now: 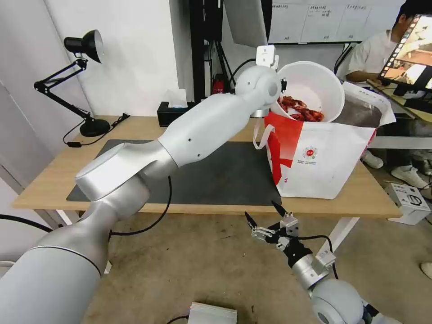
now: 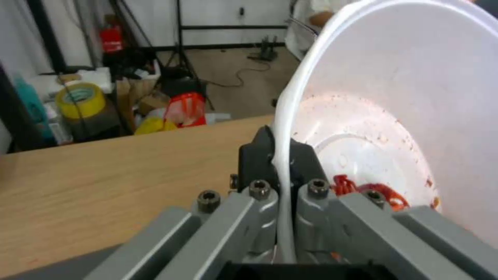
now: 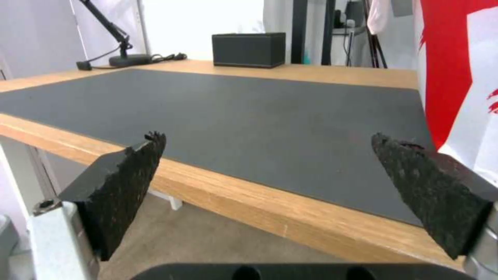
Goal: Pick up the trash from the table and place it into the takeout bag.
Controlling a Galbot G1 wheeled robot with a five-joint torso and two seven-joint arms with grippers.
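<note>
Blocking much of the head view, the left arm's silver forearm hides the left gripper (image 2: 283, 155) behind its wrist joint, so the grasp reads from the left wrist view alone: the jaws are clenched on the thin rim of the white bowl (image 1: 312, 87), one black pad on either side of the wall. The bowl hangs tilted on its side above the open mouth of the takeout bag (image 1: 321, 159), red scraps (image 1: 300, 109) gathered at its lowest edge, its bottom rim hidden behind the bag's lip. The bag stands upright on the right part of the desk (image 1: 54, 180), overlapping the right end of the dark grey mat (image 1: 225, 173); its interior is hard to make out. Near the desk's front edge and above its surface, the right gripper (image 1: 265, 215) hovers with jaws released and spread wide, touching nothing. A black tissue box (image 1: 171, 112) sits at the far side of the desk.
</note>
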